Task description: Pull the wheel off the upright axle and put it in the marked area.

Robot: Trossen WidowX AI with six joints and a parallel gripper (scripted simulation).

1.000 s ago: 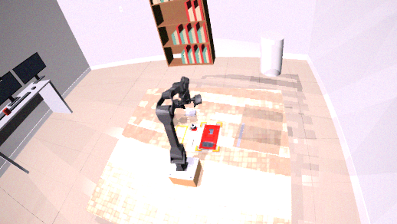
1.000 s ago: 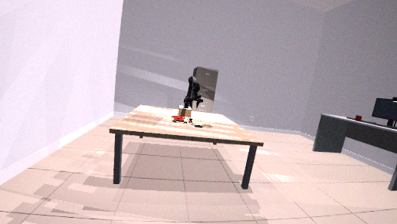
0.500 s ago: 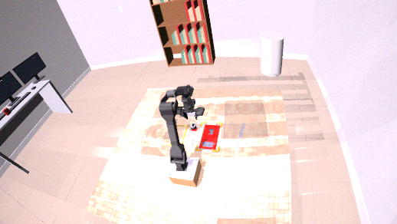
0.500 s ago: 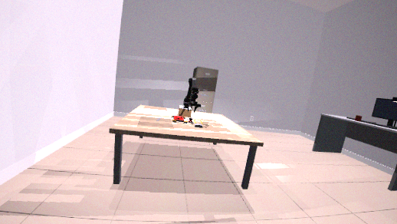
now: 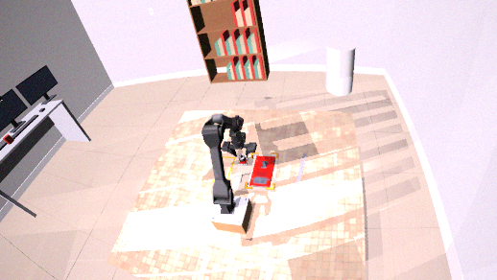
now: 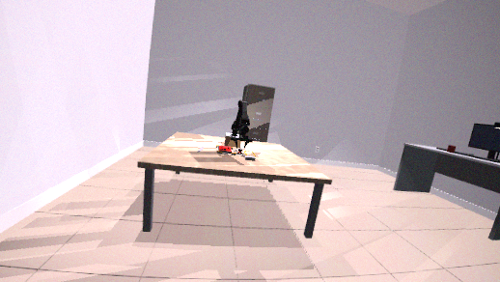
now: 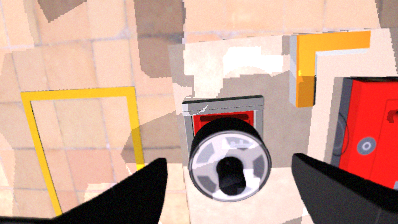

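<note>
1. While I line up from above, the yellow outline lies at left on the worktop; I take it for the marked area. A wheel released too near its border could end up partly outside.
2. Right of it, the wheel is on its upright axle. My claw is spread, pinching nothing. Closing off-centre could shove the wheel sideways; a slanted lift could bind it.
3. Farther right sits the red box, with an amber corner bracket at its far side. If I come down skewed, my right-hand finger might clip either.
</note>
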